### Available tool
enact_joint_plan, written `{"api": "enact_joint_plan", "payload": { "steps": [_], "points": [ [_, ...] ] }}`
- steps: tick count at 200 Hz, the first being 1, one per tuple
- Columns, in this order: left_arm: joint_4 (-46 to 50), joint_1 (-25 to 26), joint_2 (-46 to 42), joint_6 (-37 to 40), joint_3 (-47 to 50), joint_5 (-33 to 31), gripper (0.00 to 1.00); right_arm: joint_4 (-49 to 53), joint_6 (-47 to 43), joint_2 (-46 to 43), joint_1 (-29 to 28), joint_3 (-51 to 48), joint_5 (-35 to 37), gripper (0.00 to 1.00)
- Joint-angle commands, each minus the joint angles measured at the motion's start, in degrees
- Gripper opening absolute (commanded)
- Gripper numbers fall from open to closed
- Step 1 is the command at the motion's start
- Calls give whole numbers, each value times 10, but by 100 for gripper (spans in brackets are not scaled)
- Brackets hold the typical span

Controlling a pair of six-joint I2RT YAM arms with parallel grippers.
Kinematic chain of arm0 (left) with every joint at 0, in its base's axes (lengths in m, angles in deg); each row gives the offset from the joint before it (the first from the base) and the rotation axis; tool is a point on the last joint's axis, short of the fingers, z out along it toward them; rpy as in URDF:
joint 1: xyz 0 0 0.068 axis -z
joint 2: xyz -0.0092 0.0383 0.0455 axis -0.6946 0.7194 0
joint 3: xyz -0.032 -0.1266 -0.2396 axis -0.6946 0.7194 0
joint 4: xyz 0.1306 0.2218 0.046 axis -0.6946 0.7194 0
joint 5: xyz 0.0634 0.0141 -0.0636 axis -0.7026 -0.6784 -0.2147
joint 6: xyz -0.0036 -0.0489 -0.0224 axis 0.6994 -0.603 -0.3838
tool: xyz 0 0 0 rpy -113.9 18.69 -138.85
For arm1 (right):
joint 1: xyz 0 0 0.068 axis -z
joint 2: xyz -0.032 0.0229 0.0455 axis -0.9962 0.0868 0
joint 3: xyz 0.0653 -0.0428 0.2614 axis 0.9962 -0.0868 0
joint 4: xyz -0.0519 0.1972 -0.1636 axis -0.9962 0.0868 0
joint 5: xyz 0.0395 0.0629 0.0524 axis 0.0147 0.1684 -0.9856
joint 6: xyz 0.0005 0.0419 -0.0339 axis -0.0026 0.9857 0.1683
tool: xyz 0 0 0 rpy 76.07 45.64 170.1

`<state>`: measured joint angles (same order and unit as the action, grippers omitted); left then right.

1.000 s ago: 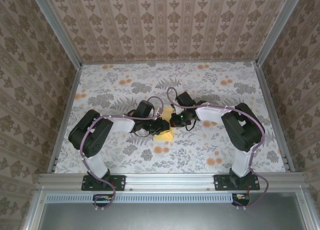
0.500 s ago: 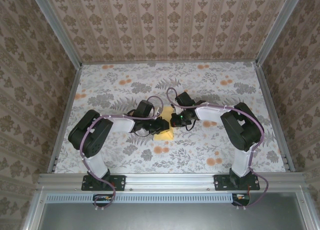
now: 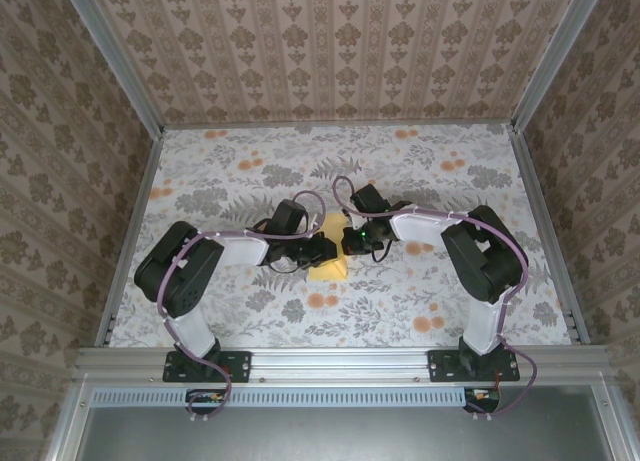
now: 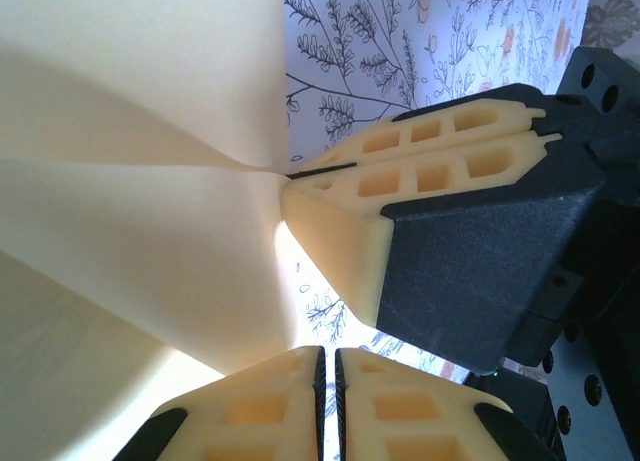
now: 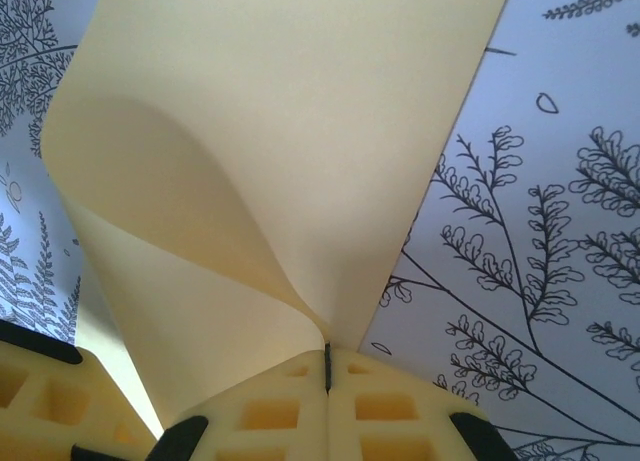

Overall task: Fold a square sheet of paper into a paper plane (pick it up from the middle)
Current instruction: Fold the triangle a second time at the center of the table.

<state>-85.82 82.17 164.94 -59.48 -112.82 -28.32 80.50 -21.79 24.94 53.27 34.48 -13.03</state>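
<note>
1. Left arm stands at the near-left of the table, elbow bent, forearm reaching right toward the middle.
2. Left gripper is low over mid-table. In the left wrist view its pads are almost together with a thin dark slit between them. The paper's lower edge comes right up to the fingertips. Cannot tell whether any paper is caught in the slit.
3. Square sheet of paper is plain yellow and sits mid-table between the two grippers. It is curled up off the floral surface, not flat. One bit pokes out on the far side of the grippers and a bigger bit on the near side.
4. Right gripper is just beside the left one, pads pressed together and pinching the sheet. In the right wrist view the paper rises straight out of the seam between the pads.
5. Right arm is bent at the near-right, reaching left.
6. Orange flower blotches are printed near the sheet's near edge, not touching it.
</note>
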Motion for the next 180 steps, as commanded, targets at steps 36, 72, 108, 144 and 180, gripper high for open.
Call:
{"api": "enact_joint_plan", "payload": {
  "steps": [36,72,108,144,180],
  "points": [
    [22,-3,23,17,-13,-2,14,10,-13,3,4,25,-3,3],
    [23,-3,27,17,-15,-2,14,14,-15,10,4,33,-5,3],
    [23,-3,28,17,-16,-1,15,15,-17,14,4,37,-6,3],
    [22,-3,30,17,-16,-1,15,17,-18,19,4,41,-3,3],
    [21,-3,24,17,-16,-2,14,24,-18,18,4,42,10,3]
  ]
}}
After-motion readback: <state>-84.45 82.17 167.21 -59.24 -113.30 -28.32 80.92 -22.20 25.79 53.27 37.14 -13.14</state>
